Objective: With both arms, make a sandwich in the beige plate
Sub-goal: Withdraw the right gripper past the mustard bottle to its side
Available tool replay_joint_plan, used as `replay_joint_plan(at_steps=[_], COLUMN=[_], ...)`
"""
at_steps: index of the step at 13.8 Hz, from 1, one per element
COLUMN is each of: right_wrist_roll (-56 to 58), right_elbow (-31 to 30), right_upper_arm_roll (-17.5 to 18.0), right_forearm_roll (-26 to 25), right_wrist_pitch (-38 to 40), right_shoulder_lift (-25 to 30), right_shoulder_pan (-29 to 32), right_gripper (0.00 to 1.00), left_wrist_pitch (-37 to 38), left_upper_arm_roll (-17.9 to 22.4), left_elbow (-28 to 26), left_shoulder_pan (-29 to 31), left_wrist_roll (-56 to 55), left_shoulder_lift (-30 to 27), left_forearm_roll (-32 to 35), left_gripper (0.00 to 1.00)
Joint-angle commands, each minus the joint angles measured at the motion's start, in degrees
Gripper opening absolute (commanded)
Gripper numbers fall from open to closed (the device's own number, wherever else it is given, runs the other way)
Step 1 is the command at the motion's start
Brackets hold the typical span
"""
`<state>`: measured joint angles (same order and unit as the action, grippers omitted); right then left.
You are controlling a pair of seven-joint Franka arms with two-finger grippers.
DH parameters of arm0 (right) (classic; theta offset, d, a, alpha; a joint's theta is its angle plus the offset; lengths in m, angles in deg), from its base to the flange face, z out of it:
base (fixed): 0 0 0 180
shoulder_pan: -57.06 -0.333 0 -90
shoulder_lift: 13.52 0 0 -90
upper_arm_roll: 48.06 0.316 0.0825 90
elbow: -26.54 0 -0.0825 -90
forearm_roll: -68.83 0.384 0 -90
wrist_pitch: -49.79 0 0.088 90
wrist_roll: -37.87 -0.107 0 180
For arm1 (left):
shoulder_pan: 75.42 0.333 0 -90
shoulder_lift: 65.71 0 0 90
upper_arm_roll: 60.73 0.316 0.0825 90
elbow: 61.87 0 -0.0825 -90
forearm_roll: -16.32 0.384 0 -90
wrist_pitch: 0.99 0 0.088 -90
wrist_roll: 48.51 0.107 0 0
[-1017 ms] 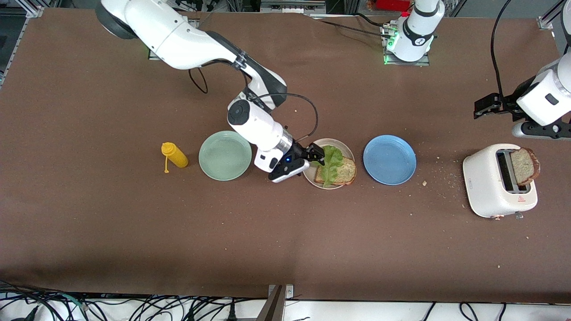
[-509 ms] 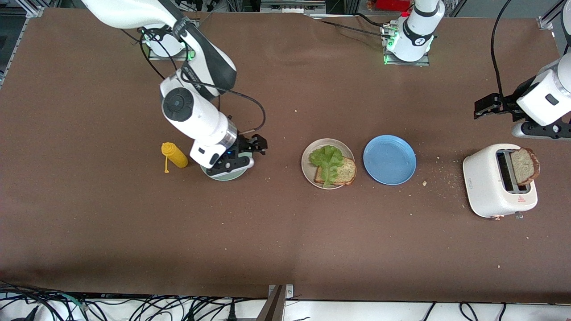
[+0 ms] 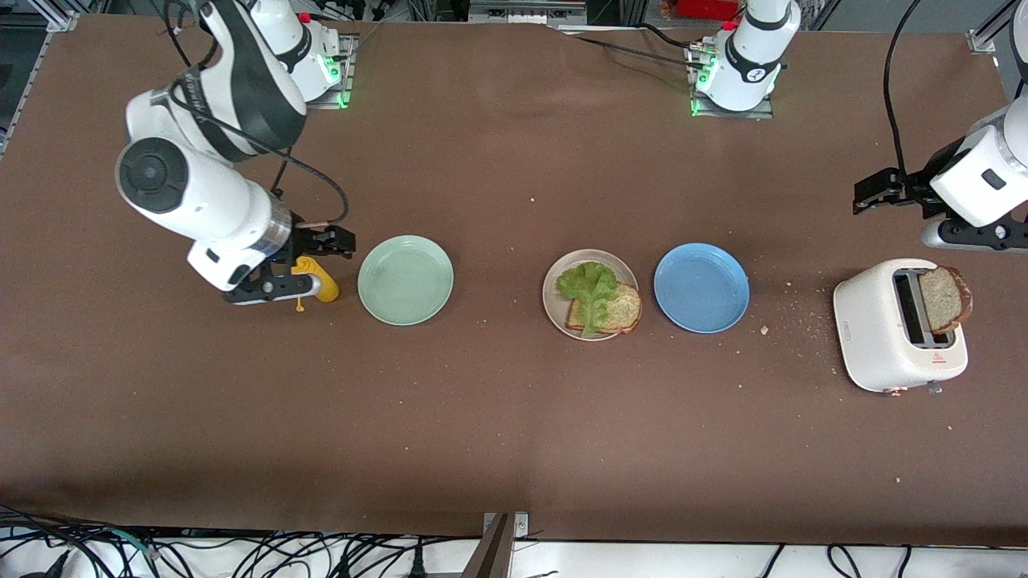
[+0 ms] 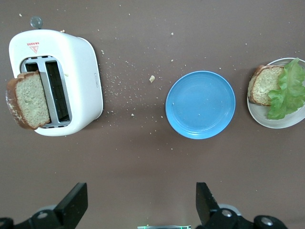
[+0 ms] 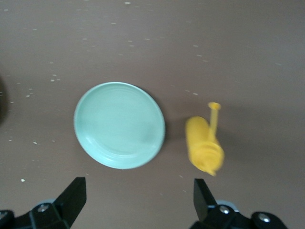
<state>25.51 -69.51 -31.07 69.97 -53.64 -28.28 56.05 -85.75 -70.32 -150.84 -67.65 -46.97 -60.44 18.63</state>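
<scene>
**Open sandwich waits for its top slice**

Toward the right arm's end of the worktop, the right pincer [image 3: 317,255] hangs over the mustard bottle [image 3: 315,279], jaws spread wide and holding nothing. The bottle lies on its side, cap dangling, just beside the green plate [image 3: 405,280], which is bare. My guess is that the arm is moving aside to keep the middle free.

At mid-worktop, well in from every edge, sits the beige plate [image 3: 553,308]. On it rests one bread slice [image 3: 621,310] with the lettuce [image 3: 591,293] draped across it, so the sandwich is half built and lacks its lid. The blue plate [image 3: 701,287] stands just beside it, also bare.

Toward the left arm's end, the toaster [image 3: 893,327] holds the second slice [image 3: 944,299], popped up and leaning out of its slot, which makes it easy to pinch. The left pincer [image 3: 871,193] hovers above the worktop near the toaster, jaws wide and unladen, likely poised to fetch that slice.
</scene>
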Motion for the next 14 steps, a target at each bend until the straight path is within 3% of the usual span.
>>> replay_joint_plan(at_steps=[1,4,8,11,14], right_wrist_roll=[2.8,9.5,9.7,9.5,9.7], right_elbow=[-1.5,0.3,3.5,8.7,10.2], right_upper_arm_roll=[-4.6,-10.5,-15.0,-16.8,-18.7], right_forearm_roll=[-0.5,-1.0,-3.4,-3.4,-3.0], right_wrist_pitch=[4.5,7.2,11.6,19.0,21.0], right_shoulder_lift=[5.2,7.3,9.3,9.6,9.6], right_shoulder_pan=[0.1,-0.4,-2.9,-3.6,-3.1], right_gripper=[1.00,1.00,1.00,1.00,1.00], left_wrist_pitch=[0.6,0.6,0.6,0.6,0.6], left_upper_arm_roll=[-0.1,-0.1,-0.1,-0.1,-0.1], left_elbow=[0.9,0.9,0.9,1.0,1.0], left_shoulder_pan=[0.2,0.2,0.2,0.3,0.3], left_wrist_roll=[0.7,0.7,0.7,0.7,0.7], left_shoulder_lift=[0.3,0.3,0.3,0.3,0.3], left_forearm_roll=[1.1,1.1,1.1,1.1,1.0], left_gripper=[1.00,1.00,1.00,1.00,1.00])
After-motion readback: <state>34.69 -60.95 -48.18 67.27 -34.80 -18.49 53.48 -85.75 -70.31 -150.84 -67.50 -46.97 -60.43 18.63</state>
